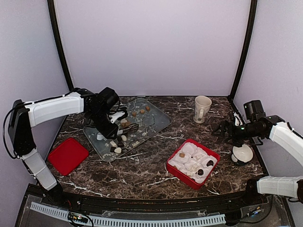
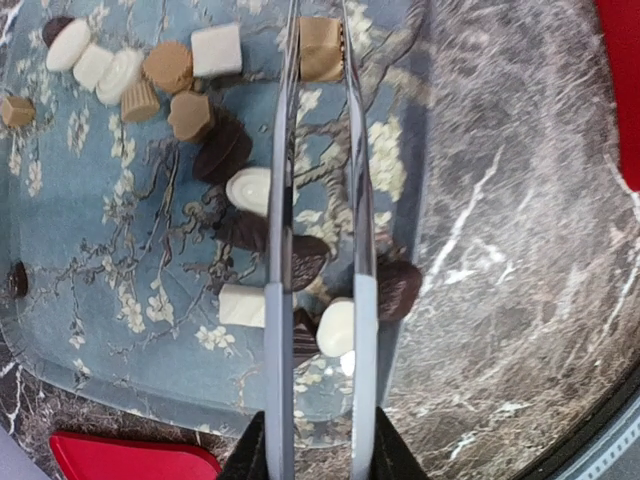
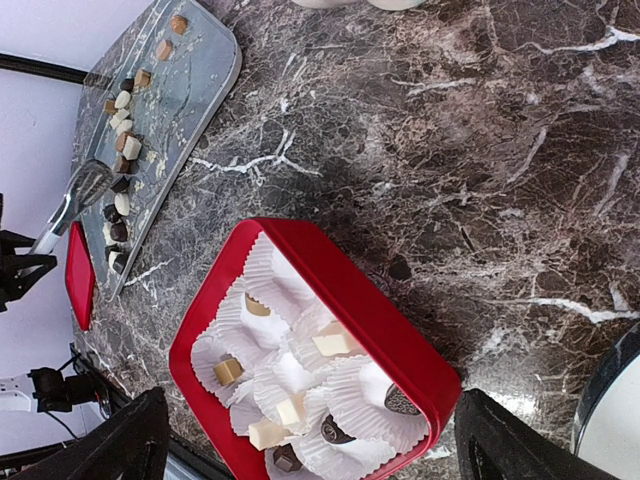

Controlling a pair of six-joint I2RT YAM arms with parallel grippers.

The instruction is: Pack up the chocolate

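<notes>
Many small chocolates (image 1: 124, 124) in dark, tan and cream lie on a blue-grey flowered tray (image 1: 158, 118). My left gripper (image 1: 110, 118) is shut on metal tongs (image 1: 131, 127) held over the tray. In the left wrist view the left gripper (image 2: 318, 455) holds the tongs (image 2: 280, 200), and a tan square chocolate (image 2: 321, 48) sits between their tips; I cannot tell whether it is lifted. A red box (image 1: 176, 169) of white paper cups holds several chocolates (image 3: 228, 370). My right gripper (image 1: 225, 130) is open and empty, its open fingers (image 3: 130, 440) framing the box (image 3: 350, 290).
A red lid (image 1: 67, 155) lies at the front left. A cream mug (image 1: 202, 109) stands at the back right. A white bowl (image 1: 242, 153) sits under my right arm. Dark marble lies bare between tray and box.
</notes>
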